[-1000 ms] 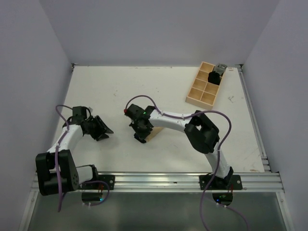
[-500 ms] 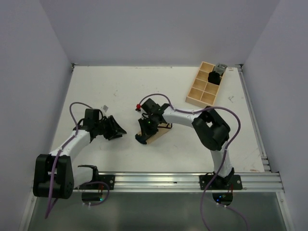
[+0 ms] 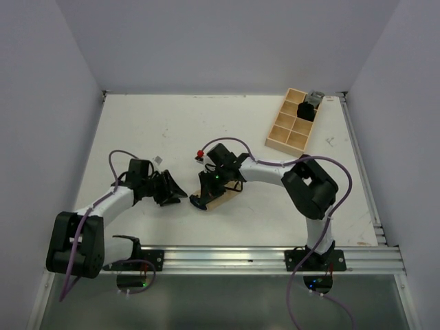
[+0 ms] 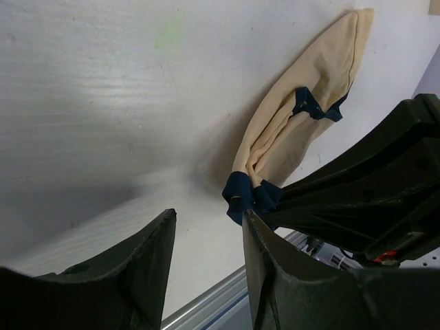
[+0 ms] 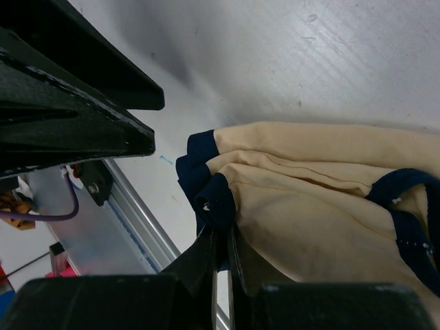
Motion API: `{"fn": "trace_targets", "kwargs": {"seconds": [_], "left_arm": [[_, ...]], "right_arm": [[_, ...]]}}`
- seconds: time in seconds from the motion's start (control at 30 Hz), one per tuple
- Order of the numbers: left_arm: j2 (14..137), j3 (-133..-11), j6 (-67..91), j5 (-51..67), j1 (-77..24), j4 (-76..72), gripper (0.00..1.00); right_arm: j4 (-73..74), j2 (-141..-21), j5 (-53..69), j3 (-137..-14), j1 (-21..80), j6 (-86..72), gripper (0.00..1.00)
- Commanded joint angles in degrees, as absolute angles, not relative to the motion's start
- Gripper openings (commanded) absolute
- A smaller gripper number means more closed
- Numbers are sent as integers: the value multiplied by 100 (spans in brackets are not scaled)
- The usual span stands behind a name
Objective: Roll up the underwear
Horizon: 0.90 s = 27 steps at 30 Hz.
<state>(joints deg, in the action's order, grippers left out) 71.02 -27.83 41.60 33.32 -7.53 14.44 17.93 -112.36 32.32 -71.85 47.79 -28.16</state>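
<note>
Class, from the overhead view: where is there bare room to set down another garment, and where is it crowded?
Free: the far half of the table between back wall, wooden tray and left arm; also the strip right of the right arm. Crowded: front centre, where left gripper and right gripper meet at the underwear.

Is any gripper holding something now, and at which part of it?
The right gripper pinches the underwear by the dark trim at its folded corner. The left gripper is open near it and holds nothing.
</note>
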Motion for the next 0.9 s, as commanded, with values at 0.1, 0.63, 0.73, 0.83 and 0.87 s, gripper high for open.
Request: {"fn": "trace_targets", "kwargs": {"seconds": [0.1,0.63,0.73,0.83,0.87], "left_arm": [[6715,-2531,5018,3112,-896,1327,54],[7225,-2505,5484,2294,-1292,1126,59],[7242,-2653,5528,2206,-1301,1090,59],[7233,-2812,5476,2110,-1301,1230,59],[7225,-2908,5441,2083,-1301,1283,59]], "right_arm": [[1450,-10942,3375,-7093,4755,-2909,0],[1186,-11021,3226,-6952,4886,-3059,1],[1213,-11048,3182,-6952,4957,-3059,1],[1169,-11022,3120,-6882,4975,-3120,1],[1169,-10995,3077,-6838,4975,-3129,1]]}}
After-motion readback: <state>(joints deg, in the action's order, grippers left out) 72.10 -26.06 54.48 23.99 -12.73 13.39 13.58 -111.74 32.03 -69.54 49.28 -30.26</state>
